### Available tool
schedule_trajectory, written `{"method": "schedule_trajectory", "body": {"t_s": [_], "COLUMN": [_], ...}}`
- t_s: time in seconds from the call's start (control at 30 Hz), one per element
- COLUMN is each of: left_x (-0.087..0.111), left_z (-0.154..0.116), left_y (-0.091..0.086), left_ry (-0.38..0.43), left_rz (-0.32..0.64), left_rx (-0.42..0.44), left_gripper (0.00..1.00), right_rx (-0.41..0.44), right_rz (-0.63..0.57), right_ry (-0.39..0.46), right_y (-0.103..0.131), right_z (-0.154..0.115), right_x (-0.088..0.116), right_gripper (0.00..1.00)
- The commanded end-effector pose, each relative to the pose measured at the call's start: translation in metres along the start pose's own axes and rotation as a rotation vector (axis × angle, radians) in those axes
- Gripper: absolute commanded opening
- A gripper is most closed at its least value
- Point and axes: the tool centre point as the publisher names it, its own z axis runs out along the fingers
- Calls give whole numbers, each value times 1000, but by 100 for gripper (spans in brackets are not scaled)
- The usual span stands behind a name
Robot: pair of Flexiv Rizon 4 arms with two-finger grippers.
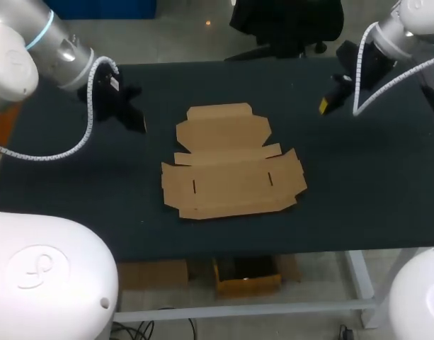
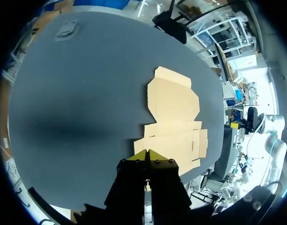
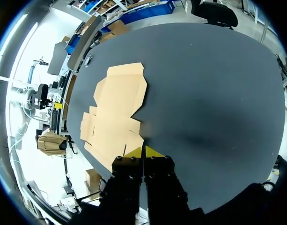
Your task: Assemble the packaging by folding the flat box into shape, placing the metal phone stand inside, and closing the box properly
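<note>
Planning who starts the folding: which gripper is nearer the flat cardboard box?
Left, it seems. The left gripper hangs just off the flat box's far left corner. The right gripper sits farther away, beyond its far right side. Neither touches it.

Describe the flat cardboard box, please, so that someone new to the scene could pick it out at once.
Start from the dark table. At its middle lies the flat cardboard box, unfolded, flaps spread. It alone is tan against the dark top, with two short slits in its widest panel.
</note>
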Motion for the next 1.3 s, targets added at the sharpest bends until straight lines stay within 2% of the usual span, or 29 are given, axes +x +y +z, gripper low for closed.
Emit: {"method": "schedule_trajectory", "body": {"t_s": [0.03,0.33,0.57,0.73,1.13,1.3], "left_x": [3,-4,-13,-18,-29,-30], "left_z": [12,33,55,66,69,72], "left_y": [-2,-4,-3,-10,-23,-26], "left_ry": [-26,6,18,28,83,102], "left_rz": [7,44,85,97,122,108], "left_rx": [3,-18,13,27,82,69], "left_gripper": [0,0,0,0,0,0], "right_rx": [28,59,77,74,80,76], "right_rz": [-2,24,40,62,96,103], "right_ry": [17,34,56,82,78,88], "right_y": [9,3,1,-1,-6,-10], "right_z": [15,38,58,70,85,92], "right_x": [-3,-1,0,-4,-3,-3], "right_gripper": [0,0,0,0,0,0]}}
